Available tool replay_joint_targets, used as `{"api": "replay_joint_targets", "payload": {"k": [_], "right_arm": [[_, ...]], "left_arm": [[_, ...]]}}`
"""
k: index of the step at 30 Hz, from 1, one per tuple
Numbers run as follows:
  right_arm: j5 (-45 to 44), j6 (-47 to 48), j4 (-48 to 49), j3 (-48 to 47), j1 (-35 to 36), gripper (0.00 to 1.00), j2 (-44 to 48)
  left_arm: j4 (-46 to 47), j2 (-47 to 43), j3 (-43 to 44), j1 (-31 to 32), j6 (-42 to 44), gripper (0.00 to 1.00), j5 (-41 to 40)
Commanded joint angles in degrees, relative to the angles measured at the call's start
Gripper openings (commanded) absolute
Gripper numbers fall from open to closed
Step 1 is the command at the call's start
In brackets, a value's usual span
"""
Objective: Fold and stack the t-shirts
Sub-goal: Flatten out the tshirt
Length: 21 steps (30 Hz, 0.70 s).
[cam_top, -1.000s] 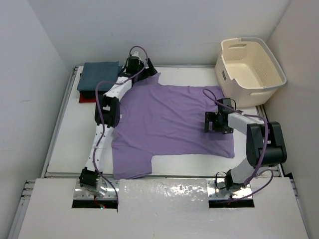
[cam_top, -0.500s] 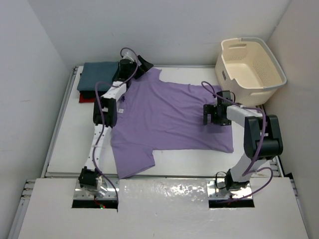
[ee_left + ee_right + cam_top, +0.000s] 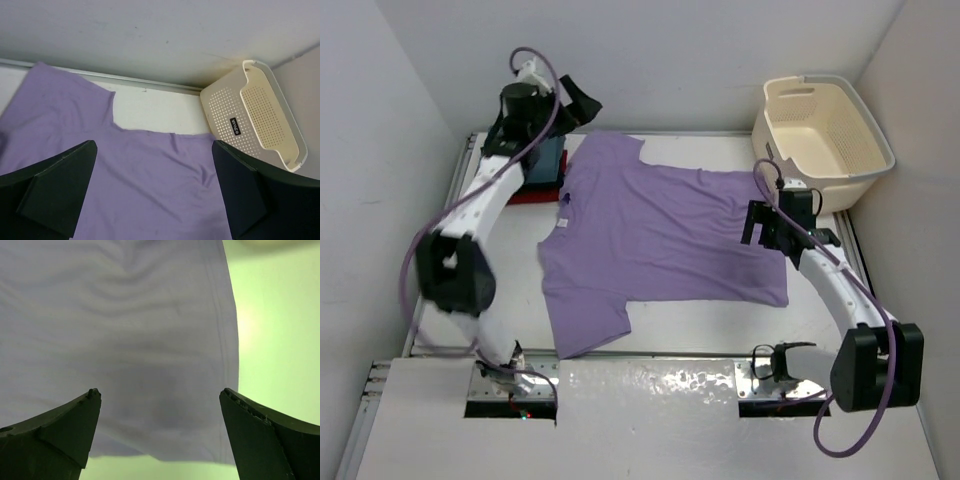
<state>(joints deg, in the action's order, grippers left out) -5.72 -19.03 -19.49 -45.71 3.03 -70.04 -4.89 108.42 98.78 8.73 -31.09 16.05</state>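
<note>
Purple shirt (image 3: 660, 240): lies spread flat in the middle of the table (image 3: 470, 290), collar to the left, hem to the right, one sleeve far and one near; no fold in it yet
Why flat: probably laid out smooth so that the sleeves and sides can be turned in cleanly; a few soft ripples show near the hem in the right wrist view
Left gripper (image 3: 585, 105): raised high at the far left, above the far sleeve and the stack, jaws wide apart and holding nothing; its own view looks down past the far sleeve toward the basket
Right gripper (image 3: 756, 226): hangs low over the right part of the shirt, close to the hem, jaws wide apart with only flat cloth below and nothing taken up
Why so placed: both grippers seem to be lifting away from the shirt after laying it flat
Stack: far left corner, teal shirt (image 3: 550, 160) on top and red shirt (image 3: 533, 193) showing as a strip under it; the left arm hides most of it, and a black one cannot be made out
Basket (image 3: 810, 195): far right corner, apart from the shirt; nothing shows inside it
Progress: the purple shirt looks like the last one, still to be folded and moved left onto the stack
</note>
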Motion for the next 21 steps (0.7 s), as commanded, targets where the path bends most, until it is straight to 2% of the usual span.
{"api": "replay_joint_targets", "payload": {"k": [1, 2, 4, 5, 8, 10, 14, 17, 21], "right_arm": [[-4.12, -2.42, -5.81, 3.87, -0.39, 0.99, 2.96], [-5.0, -2.51, -8.7, 4.23, -0.39, 0.99, 3.68], [-7.19, -2.59, -10.04, 7.28, -0.39, 0.99, 6.56], [-7.64, -3.46, -11.0, 8.26, -0.39, 0.99, 7.37], [-2.91, -2.51, -8.48, 12.4, -0.48, 0.99, 8.96], [1.47, -1.81, -4.36, 13.28, -0.48, 0.99, 6.6], [5.18, -2.07, 3.82, 12.32, -0.48, 0.99, -1.05], [4.49, -2.07, 8.49, 11.35, -0.48, 0.99, -5.62], [1.33, -1.1, 9.82, 9.16, -0.57, 0.99, -11.77]], "left_arm": [[-2.58, -13.73, -17.79, 2.6, 2.36, 1.0, -8.74], [-3.19, -20.29, -26.97, 3.3, 1.92, 1.0, -9.72], [-3.03, -26.83, -36.42, 5.59, -0.71, 1.0, -12.71], [-2.24, -32.6, -45.08, 6.46, -1.25, 1.0, -12.89], [-1.8, -40.1, -58.29, 9.19, -3.35, 1.0, -12.54], [0.3, -41.18, -64.73, 10.08, -4.85, 1.0, -10.7], [9.88, -37.94, -66.97, 10.08, -4.86, 1.0, -11.65], [10.77, -32.94, -63.98, 9.02, -3.72, 1.0, -13.15], [12.8, -25.56, -62.66, 6.04, -2.66, 1.0, -11.75]]}}
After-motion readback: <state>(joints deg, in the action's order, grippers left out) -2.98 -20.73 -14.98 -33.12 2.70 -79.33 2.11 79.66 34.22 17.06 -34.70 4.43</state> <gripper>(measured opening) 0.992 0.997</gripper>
